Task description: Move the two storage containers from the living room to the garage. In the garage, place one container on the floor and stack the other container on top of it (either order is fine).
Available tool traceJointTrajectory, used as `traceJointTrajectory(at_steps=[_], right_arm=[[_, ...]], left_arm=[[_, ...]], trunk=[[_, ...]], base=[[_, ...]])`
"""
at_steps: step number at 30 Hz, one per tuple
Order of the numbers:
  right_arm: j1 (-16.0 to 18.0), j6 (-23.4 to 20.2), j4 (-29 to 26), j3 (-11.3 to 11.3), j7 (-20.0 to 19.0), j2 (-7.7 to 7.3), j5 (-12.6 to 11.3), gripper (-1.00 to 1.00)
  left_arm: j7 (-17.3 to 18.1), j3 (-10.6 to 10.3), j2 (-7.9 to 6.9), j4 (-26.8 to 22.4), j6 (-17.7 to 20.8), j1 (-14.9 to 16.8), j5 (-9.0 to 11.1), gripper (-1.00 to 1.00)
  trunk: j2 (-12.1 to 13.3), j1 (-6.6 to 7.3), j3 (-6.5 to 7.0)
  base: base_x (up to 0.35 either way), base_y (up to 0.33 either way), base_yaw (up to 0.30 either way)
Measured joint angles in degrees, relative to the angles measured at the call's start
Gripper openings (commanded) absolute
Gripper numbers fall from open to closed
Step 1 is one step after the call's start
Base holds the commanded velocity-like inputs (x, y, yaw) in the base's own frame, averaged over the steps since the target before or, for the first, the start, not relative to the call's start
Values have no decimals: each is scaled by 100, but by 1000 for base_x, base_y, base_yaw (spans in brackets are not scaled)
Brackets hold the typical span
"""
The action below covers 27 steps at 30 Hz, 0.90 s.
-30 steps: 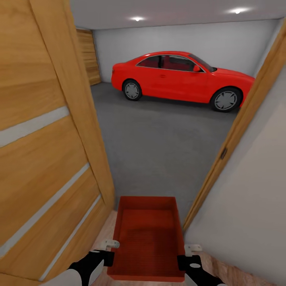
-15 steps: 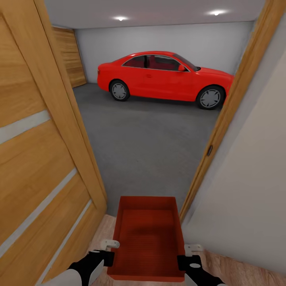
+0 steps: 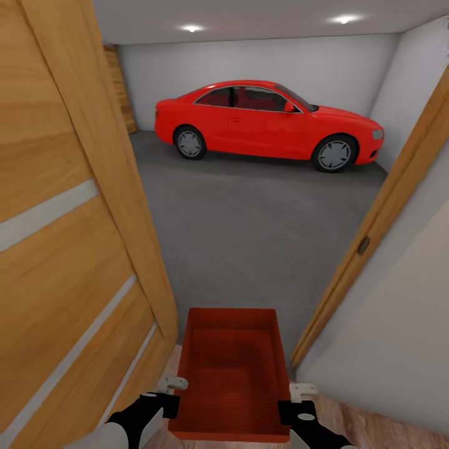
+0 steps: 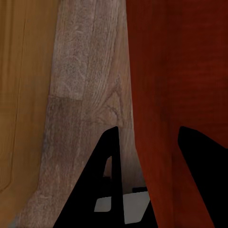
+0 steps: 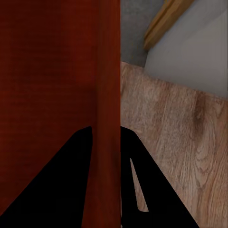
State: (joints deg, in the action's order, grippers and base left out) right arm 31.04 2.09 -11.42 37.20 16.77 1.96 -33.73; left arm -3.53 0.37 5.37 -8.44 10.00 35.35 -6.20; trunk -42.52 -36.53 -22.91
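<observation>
A storage container [image 3: 232, 374] sits low in the middle of the head view, held between the left gripper [image 3: 169, 399] on its left wall and the right gripper [image 3: 293, 405] on its right wall (each wall runs between a gripper's two fingers in the wrist views). An open door [image 3: 68, 237] stands to the left, the door frame [image 3: 380, 224] and a wall [image 3: 386, 337] to the right. Beyond the doorway lies the garage floor [image 3: 249, 231], with a car [image 3: 268, 121] parked at its far side, before the back wall [image 3: 249, 62].
</observation>
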Motion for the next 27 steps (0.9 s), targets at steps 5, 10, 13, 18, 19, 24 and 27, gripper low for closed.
traceJointTrajectory(at_steps=[5,10,13,18,19,24,27], right_arm=[[-1,3,0,2,5,4,-2,-100],[-1,-1,-2,1,3,1,-1,-100],[-1,-2,-2,1,3,0,0,-100],[-1,-3,-2,1,3,0,-1,-100],[-1,-3,-2,1,3,0,-1,-100],[-1,-1,-2,2,3,0,-1,-100],[-1,-1,-2,2,3,0,-1,-100]], left_arm=[[1,0,0,1,-1,1,-3,-100],[1,0,1,2,-1,1,-1,-100],[1,0,1,2,-1,1,-2,-100],[1,0,0,2,-1,1,-4,-100],[1,0,1,2,-1,1,-4,-100],[1,0,1,2,-1,1,-3,-100],[1,0,1,1,-1,1,-4,-100]], trunk=[[0,0,0],[0,-1,0],[0,-1,0],[0,-1,0],[0,-1,0],[0,-1,0],[0,-1,0]], base=[[8,10,-221],[0,1,-248],[0,0,-249],[0,0,-250],[0,0,-250],[0,0,-250],[0,0,-248]])
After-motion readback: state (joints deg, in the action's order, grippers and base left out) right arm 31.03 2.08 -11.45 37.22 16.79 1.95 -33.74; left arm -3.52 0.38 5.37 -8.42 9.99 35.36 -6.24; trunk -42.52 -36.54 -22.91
